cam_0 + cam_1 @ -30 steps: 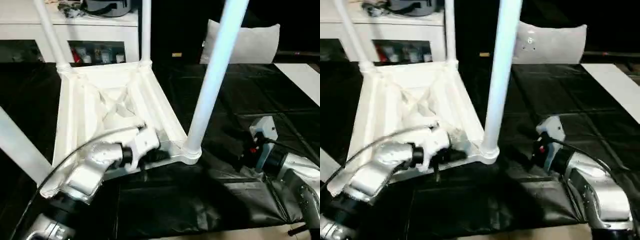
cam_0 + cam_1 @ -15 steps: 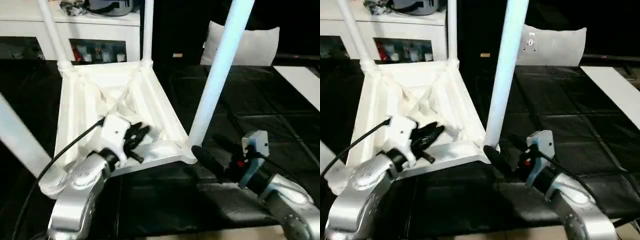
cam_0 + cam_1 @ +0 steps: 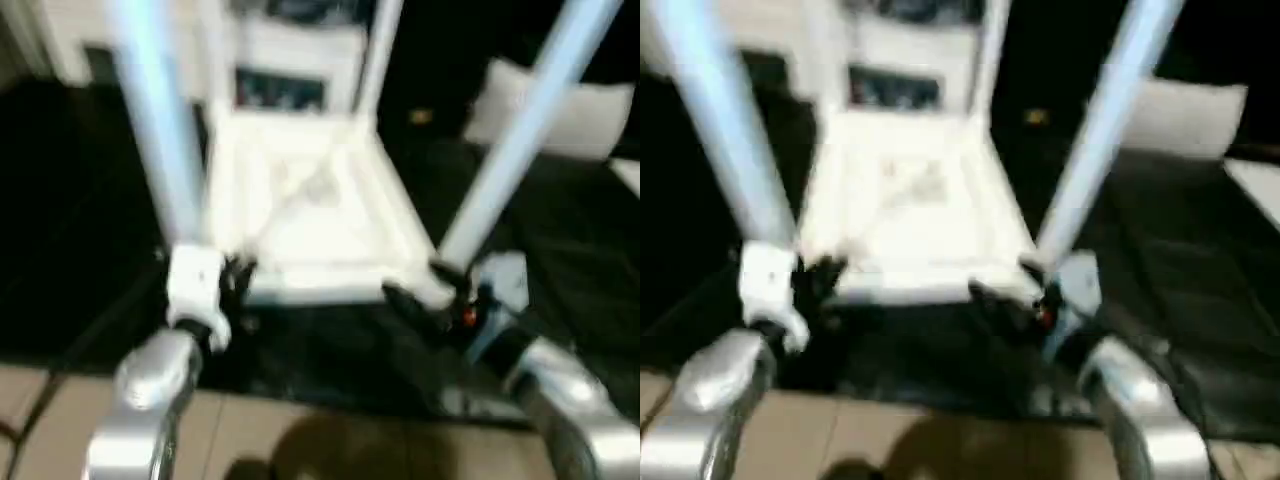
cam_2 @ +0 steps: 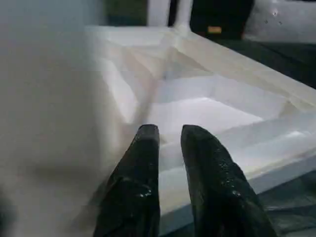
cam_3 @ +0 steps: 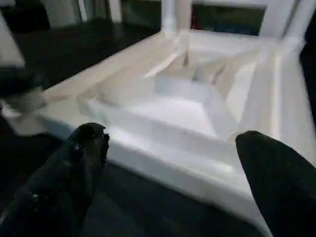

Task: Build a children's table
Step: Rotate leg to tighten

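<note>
your wide-open right gripper sits just beside the upturned white plastic table's near corner leg, closer than your narrow, empty left gripper.

Looks like an indoor room set up as a robot test space — black sheeting spread over the work table, bare tan floor along the bottom, white glass-door cabinet at top centre, pale cushion upper right.
</note>
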Tool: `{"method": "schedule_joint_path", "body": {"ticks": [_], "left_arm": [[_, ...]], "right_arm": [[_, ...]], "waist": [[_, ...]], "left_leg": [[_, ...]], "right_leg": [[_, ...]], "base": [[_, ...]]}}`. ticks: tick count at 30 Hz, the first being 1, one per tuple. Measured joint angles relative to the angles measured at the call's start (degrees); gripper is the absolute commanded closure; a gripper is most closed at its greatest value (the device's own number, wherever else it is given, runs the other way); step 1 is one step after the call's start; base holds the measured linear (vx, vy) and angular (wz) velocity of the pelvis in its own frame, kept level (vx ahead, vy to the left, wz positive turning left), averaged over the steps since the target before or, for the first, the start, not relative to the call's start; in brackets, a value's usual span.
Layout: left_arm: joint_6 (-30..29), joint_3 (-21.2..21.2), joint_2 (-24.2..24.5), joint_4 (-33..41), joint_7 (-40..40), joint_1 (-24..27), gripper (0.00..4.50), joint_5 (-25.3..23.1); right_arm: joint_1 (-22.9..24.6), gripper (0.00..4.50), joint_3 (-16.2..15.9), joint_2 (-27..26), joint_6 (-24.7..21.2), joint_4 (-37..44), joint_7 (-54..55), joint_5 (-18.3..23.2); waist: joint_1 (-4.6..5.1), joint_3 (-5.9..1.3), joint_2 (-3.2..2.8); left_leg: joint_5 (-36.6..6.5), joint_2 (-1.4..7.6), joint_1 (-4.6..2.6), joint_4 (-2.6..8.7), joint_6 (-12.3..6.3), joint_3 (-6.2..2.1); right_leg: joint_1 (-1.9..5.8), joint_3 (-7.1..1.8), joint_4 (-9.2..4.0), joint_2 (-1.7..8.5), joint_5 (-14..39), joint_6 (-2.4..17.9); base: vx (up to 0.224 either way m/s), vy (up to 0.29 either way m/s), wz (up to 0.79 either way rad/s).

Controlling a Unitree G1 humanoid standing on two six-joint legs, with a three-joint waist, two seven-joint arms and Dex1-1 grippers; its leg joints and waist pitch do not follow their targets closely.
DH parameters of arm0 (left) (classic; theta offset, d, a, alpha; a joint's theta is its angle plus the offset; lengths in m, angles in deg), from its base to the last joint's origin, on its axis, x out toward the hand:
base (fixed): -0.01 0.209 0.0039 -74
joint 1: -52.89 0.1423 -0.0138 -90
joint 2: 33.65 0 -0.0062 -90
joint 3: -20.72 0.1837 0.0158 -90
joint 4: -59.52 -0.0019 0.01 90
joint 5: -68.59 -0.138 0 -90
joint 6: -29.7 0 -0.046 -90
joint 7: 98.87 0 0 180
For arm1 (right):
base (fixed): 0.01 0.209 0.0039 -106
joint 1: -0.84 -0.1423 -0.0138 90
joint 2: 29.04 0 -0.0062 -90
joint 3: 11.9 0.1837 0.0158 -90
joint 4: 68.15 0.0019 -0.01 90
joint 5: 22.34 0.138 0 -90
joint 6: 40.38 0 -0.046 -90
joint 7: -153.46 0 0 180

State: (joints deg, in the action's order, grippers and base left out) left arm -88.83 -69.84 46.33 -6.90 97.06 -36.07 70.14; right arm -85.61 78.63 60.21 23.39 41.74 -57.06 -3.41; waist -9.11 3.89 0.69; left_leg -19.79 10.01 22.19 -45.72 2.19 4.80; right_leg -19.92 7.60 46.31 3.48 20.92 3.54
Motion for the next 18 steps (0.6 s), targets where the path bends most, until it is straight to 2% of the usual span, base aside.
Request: {"method": "schedule_joint_path", "body": {"ticks": [1, 2, 3, 4, 5, 6, 8, 9, 10, 12, 17, 18], "left_arm": [[0.2, -0.1, 0.2, 0.2, 0.2, 0.0, 3.11, 0.0], [0.3, 0.2, 0.5, 0.5, 0.3, 0.0, 3.11, 0.0], [0.3, 1.0, 1.1, 0.7, 0.7, 0.0, 3.02, 0.0], [0.3, 1.6, 1.3, 0.6, 0.9, 0.1, 2.95, 0.0], [0.3, 2.3, 1.3, 0.5, 1.3, 0.5, 2.95, 0.0], [0.3, 3.2, 1.4, 0.5, 1.8, 0.6, 2.77, -0.1], [1.3, 4.6, 1.6, 0.6, 2.3, 0.3, 2.62, -0.2], [1.5, 4.7, 1.7, 0.5, 2.3, 0.3, 2.59, -0.3], [1.7, 4.7, 2.0, 0.5, 2.4, 0.2, 2.54, -0.3], [2.5, 5.1, 2.9, -0.1, 2.6, -0.5, 2.29, -0.3], [3.8, 6.1, 4.4, -2.2, 5.4, -2.9, 2.10, 0.1], [3.8, 7.2, 5.1, -3.4, 7.0, -4.2, 1.90, 0.2]], "right_arm": [[0.0, 0.00, 0.0, 0.4, 0.1, 0.0, 0.0, -0.1], [-0.1, 0.00, 0.2, 0.7, 0.4, 0.0, 0.0, 0.0], [-0.4, 0.00, 0.8, 0.3, 0.7, 0.1, 0.1, 0.4], [-0.7, 0.00, 1.2, -0.1, 0.7, 0.0, 0.2, 0.8], [-0.6, 0.00, 1.2, -0.2, 0.6, -0.2, 0.2, 0.9], [-0.4, 0.00, 1.2, 0.2, 0.3, -0.3, 0.1, 0.9], [-0.4, 0.00, 0.3, 1.4, 0.7, -0.4, -0.2, 0.1], [-0.3, 0.00, -0.2, 1.5, 1.1, -0.4, -0.4, -0.5], [-0.2, 0.00, -0.8, 1.6, 1.7, -0.4, -0.5, -1.1], [0.2, 0.00, -1.2, 1.4, 2.2, -0.4, -0.5, -1.5], [-1.0, 0.00, -0.6, 0.6, 4.2, -2.0, 3.1, -3.6], [-1.4, 0.00, -0.2, 0.5, 3.7, -2.3, 3.8, -3.6]], "waist": [[0.59, -0.31, 0.42], [0.95, -0.63, 0.97], [1.32, -0.98, 2.05], [1.46, -1.07, 2.81], [1.52, -1.29, 3.28], [1.55, -1.38, 3.32], [1.77, -1.56, 3.08], [1.82, -1.59, 3.08], [1.87, -1.61, 3.11], [1.99, -1.60, 3.10], [2.67, -1.58, 3.11], [2.73, -1.58, 3.12]], "left_leg": [[0.6, 0.01, -0.11, 0.76, -0.32, -0.07], [1.1, -0.10, -0.12, 1.47, -0.40, 0.24], [1.2, -0.75, -0.11, 2.10, -0.20, 0.87], [1.4, -1.55, -0.14, 2.53, 0.04, 1.19], [1.7, -1.99, -0.45, 3.56, 0.38, 1.25], [2.3, -2.38, -0.97, 5.46, 0.90, 1.59], [5.8, -2.36, -1.68, 9.12, 0.36, 2.46], [6.2, -2.31, -1.77, 9.97, 0.55, 2.53], [6.5, -2.24, -1.77, 10.51, 0.59, 2.55], [6.9, -1.95, -1.75, 10.87, 0.44, 2.54], [7.0, -1.56, -1.82, 11.23, 0.64, 2.61], [7.0, -1.55, -1.88, 11.23, 0.65, 2.62]], "right_leg": [[-0.16, -0.87, -0.30, -0.37, -0.3, -1.1], [0.01, -1.38, -1.55, -0.21, -0.7, -1.8], [0.41, -2.81, -4.87, 0.47, -1.3, -2.6], [0.48, -3.50, -5.92, 1.44, -3.8, -6.2], [0.44, -3.73, -6.10, 1.67, -3.8, -6.1], [0.46, -3.90, -7.04, 1.87, -4.0, -5.9], [0.28, -3.94, -8.77, 1.78, -5.3, -5.4], [0.21, -3.90, -9.26, 1.63, -5.5, -5.2], [0.08, -3.85, -9.46, 1.52, -5.8, -4.8], [-0.08, -3.76, -9.53, 1.21, -5.9, -4.6], [-0.07, -3.67, -9.86, 0.80, -5.8, -3.9], [-0.06, -3.68, -9.87, 0.80, -5.8, -3.9]], "base": [[-0.053, 0.048, -0.02], [0.000, 0.000, 0.00], [0.000, 0.000, 0.00], [-0.044, -0.067, -0.17], [-0.036, -0.089, -0.14], [-0.036, -0.089, -0.14], [0.003, -0.079, -0.01], [0.012, -0.076, -0.02], [0.034, -0.072, -0.02], [0.042, -0.062, -0.01], [0.000, 0.000, 0.00], [0.000, 0.000, 0.00]]}}
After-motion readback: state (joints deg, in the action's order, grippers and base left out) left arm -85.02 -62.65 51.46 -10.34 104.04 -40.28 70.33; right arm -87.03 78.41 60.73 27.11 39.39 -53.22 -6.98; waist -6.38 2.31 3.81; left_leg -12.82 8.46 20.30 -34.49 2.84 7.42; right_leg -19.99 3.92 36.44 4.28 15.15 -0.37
